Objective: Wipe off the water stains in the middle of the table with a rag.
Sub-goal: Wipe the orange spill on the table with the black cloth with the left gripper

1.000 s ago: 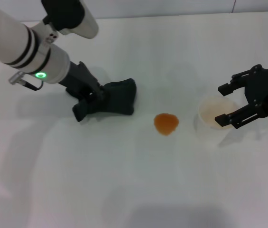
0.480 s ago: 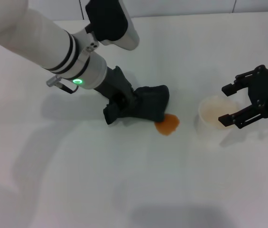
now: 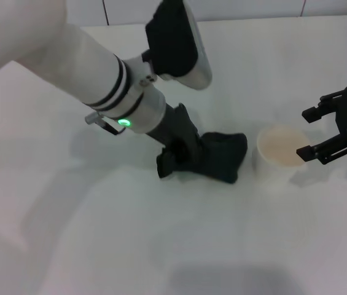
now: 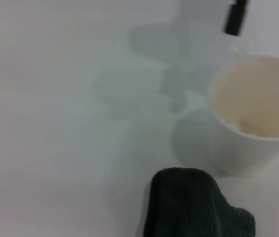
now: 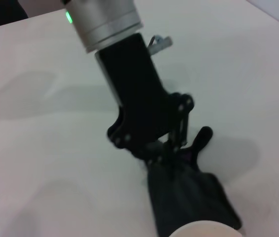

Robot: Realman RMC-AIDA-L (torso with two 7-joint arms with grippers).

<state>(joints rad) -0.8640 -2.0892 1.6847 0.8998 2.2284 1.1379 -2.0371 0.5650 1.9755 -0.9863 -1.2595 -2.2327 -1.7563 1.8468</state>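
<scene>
My left gripper [image 3: 182, 157] is shut on the dark green-black rag [image 3: 222, 157] and presses it flat on the white table [image 3: 161, 246], just left of the white cup [image 3: 279, 152]. The rag also shows in the left wrist view [image 4: 193, 207] and the right wrist view [image 5: 188, 197]. The orange water stain is hidden; the rag lies over the spot where it was. My right gripper [image 3: 339, 130] is open and empty, hovering just right of the cup.
The white cup with pale orange residue [image 4: 253, 113] stands upright right beside the rag's far end. The table's back edge [image 3: 253, 18] runs along the top of the head view.
My left arm has dragged the rag to the right across the table, over the orange blot, which no longer shows. The rag now stops just short of the cup. The right gripper shifted slightly right.
</scene>
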